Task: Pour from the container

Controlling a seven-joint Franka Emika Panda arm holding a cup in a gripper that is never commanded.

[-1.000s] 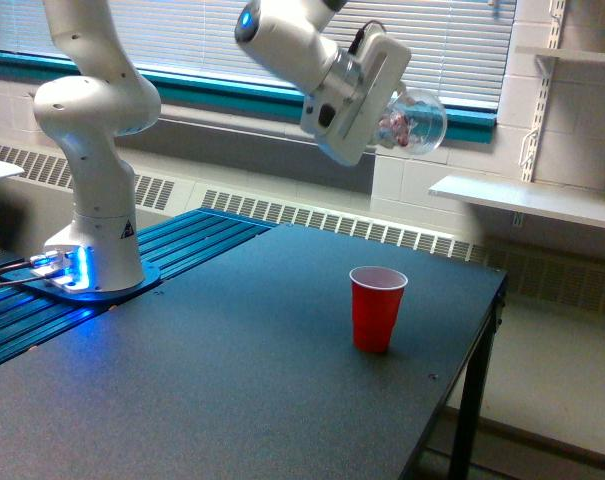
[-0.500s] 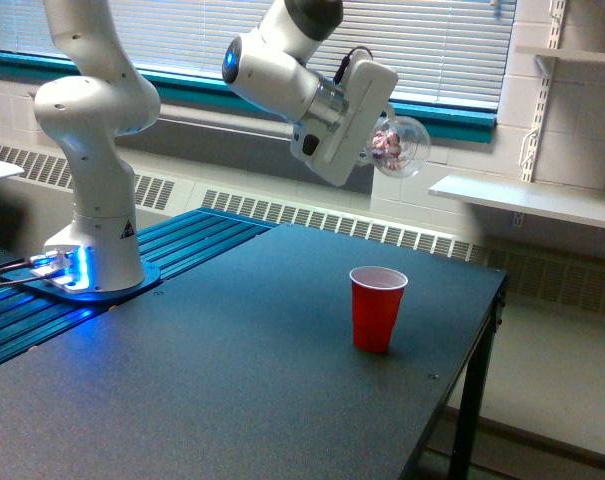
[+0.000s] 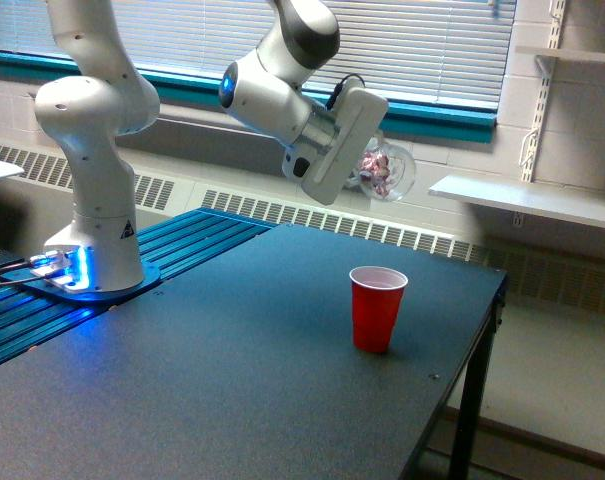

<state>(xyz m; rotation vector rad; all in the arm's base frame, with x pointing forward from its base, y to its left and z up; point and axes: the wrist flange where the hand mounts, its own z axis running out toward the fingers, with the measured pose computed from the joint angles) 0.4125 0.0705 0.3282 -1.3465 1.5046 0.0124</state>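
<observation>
The clear cup hangs in the upper middle of the frame, in front of the wall below the window, with pinkish-white bits showing through its rounded wall. It lies tilted on its side, held at the end of the gripper, whose white body covers the near part of the glass; the fingers themselves are hidden behind that body, but the cup is plainly carried by them, so the grip reads as closed on the glass. Below it, in the lower middle of the frame, a red cup stands upright on the dark table, its white inside open to the air. The clear cup sits well above the red one and roughly over it. No bits are seen falling. The step in hand looks like the approach to the pour. The next move calls for bringing the mouth right over the red rim and tipping further, slowly, so the bits land inside and not on the table
</observation>
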